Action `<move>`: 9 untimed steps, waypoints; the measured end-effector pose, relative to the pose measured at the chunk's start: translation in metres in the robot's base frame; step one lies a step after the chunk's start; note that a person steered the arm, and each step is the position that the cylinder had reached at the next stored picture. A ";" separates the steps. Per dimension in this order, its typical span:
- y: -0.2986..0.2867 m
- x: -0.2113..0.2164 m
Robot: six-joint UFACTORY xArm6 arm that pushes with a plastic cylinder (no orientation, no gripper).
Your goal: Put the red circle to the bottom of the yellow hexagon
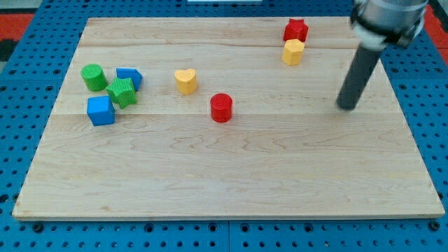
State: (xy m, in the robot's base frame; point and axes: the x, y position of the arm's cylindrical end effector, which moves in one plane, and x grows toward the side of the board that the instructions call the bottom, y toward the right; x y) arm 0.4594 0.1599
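Observation:
The red circle (221,107) stands near the middle of the wooden board. The yellow hexagon (293,52) sits at the view's upper right, touching a red star (296,30) just above it. My tip (346,106) moves low over the board at the view's right, well to the right of the red circle and down and to the right of the yellow hexagon. It touches no block.
A yellow heart (185,80) lies up and left of the red circle. At the view's left cluster a green circle (92,76), a blue block (130,77), a green block (122,92) and a blue cube (101,110). The board's edge (224,217) runs along the bottom.

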 end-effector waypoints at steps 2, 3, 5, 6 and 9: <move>-0.175 -0.006; -0.119 -0.047; -0.217 -0.039; -0.193 -0.079; -0.163 -0.123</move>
State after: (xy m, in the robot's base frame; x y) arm 0.3365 -0.0030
